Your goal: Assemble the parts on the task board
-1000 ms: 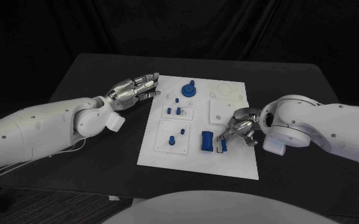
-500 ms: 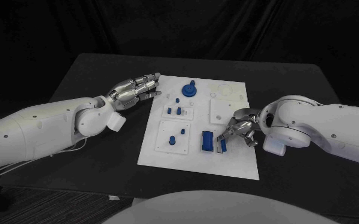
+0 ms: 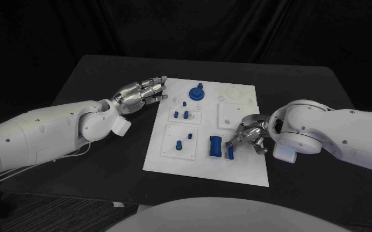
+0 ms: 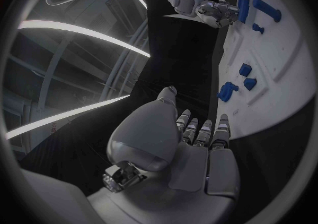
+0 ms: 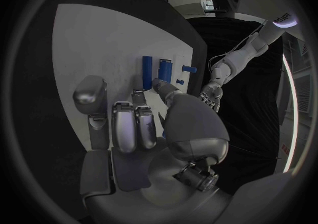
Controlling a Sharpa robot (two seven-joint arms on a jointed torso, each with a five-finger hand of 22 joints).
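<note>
White task board [image 3: 203,162], flat matte rectangle, sits mid-frame on the black table [image 3: 93,76], long axis running from lower frame to upper frame, tilted slightly right at the top. Blue parts on it: long blue bar [image 3: 213,146] in the lower middle, long axis along the board's length, rectangular with hard edges; a shorter blue block [image 3: 229,152] just right of it, same direction, touching or nearly touching the right hand's fingertips. Right hand [image 3: 249,137], silver metallic, comes in from the right edge with fingers curled down over the board's right side at that short block; whether it actually grips the block, cannot tell. In the right wrist view the bar [image 5: 147,72] and a shorter block [image 5: 165,70] lie side by side past the fingers [image 5: 126,126], both smooth plastic. A small and a larger blue peg [image 3: 179,146] stand in a raised white square plate [image 3: 170,151] at lower left of the board; two small blue pegs [image 3: 180,115] in the smaller plate above it. Round blue knob piece [image 3: 197,92] near the board's upper edge, disc with a stub on top. Left hand [image 3: 141,94], silver, rests at the board's upper left corner, fingers straight and together pointing to upper right, holding nothing, beside the board edge [image 4: 265,112].
</note>
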